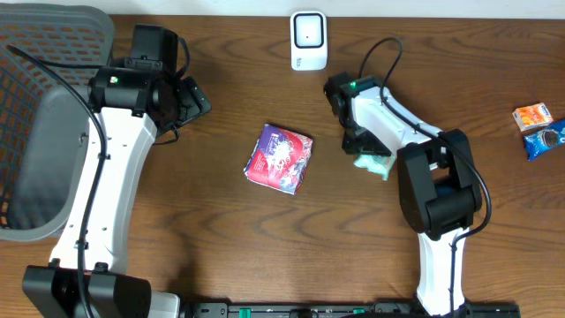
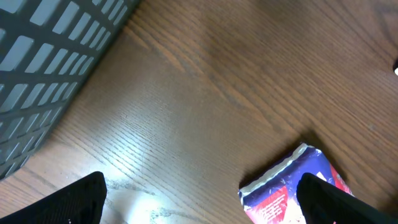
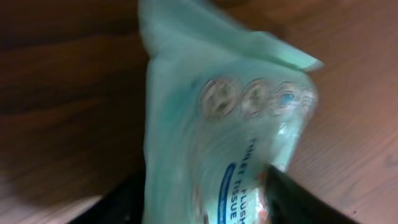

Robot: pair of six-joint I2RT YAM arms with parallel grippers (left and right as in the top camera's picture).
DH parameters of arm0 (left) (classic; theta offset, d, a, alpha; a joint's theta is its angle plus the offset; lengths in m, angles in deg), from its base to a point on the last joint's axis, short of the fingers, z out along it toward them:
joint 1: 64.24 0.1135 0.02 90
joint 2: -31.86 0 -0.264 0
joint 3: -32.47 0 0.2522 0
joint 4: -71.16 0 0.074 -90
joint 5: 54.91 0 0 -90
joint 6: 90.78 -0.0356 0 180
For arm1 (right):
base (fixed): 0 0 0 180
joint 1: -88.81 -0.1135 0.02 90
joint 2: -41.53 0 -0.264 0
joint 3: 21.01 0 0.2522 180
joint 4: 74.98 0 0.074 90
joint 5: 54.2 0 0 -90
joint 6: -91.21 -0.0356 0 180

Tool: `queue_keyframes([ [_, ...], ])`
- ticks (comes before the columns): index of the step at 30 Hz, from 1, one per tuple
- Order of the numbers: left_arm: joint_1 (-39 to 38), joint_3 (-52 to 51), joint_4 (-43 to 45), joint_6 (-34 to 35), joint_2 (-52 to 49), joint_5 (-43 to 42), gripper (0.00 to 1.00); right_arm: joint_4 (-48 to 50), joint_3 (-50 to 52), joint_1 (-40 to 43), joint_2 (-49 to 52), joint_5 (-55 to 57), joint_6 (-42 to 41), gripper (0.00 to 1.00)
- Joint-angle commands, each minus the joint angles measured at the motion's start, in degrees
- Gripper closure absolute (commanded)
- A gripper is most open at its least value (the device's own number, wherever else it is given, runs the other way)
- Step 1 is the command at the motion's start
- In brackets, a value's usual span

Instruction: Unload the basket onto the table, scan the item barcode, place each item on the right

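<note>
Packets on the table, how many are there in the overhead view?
4. A purple packet at centre; a mint-green tissue pack right of it, partly covered; an orange packet and a blue packet at the far right edge. Others may be hidden.

We saw a wooden table (image 1: 221, 238) with visible grain and a dull sheen, a tissue pack (image 3: 236, 124) in thin glossy film, a purple packet (image 1: 280, 157) in shiny crinkled wrap, a matt grey plastic basket (image 1: 44, 132) at left, and a smooth white plastic scanner (image 1: 308, 40).
</note>
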Motion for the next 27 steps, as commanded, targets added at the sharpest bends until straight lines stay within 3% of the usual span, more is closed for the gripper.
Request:
queue_keyframes([
  [1, 0.2, 0.2, -0.3, 0.5, 0.0, 0.7, 0.02, 0.9, 2.6, 0.0, 0.2, 2.4, -3.1, 0.62],
  [4, 0.2, 0.2, -0.3, 0.5, 0.0, 0.7, 0.02, -0.1, 2.5, 0.0, 0.2, 2.0, -3.1, 0.67],
  [9, 0.2, 0.2, -0.3, 0.5, 0.0, 0.7, 0.02, -2.5, 0.8, 0.0, 0.2, -0.6, -3.0, 0.97],
  [10, 0.2, 0.2, -0.3, 0.5, 0.0, 0.7, 0.02, -3.1, 0.0, 0.0, 0.2, -1.7, -2.8, 0.99],
  [14, 0.2, 0.2, -0.3, 0.5, 0.0, 0.7, 0.02, -6.5, -5.3, 0.0, 0.2, -5.2, -1.9, 0.99],
  [17, 0.2, 0.2, -0.3, 0.5, 0.0, 0.7, 0.02, -8.6, -10.4, 0.0, 0.2, -9.4, 7.6, 0.99],
  [22, 0.2, 0.2, -0.3, 0.5, 0.0, 0.7, 0.02, -12.3, -19.0, 0.2, 0.2, -33.3, 27.2, 0.99],
  [27, 0.2, 0.2, -0.3, 0.5, 0.0, 0.7, 0.02, -12.3, -21.0, 1.7, 0.2, -52.5, 37.7, 0.99],
])
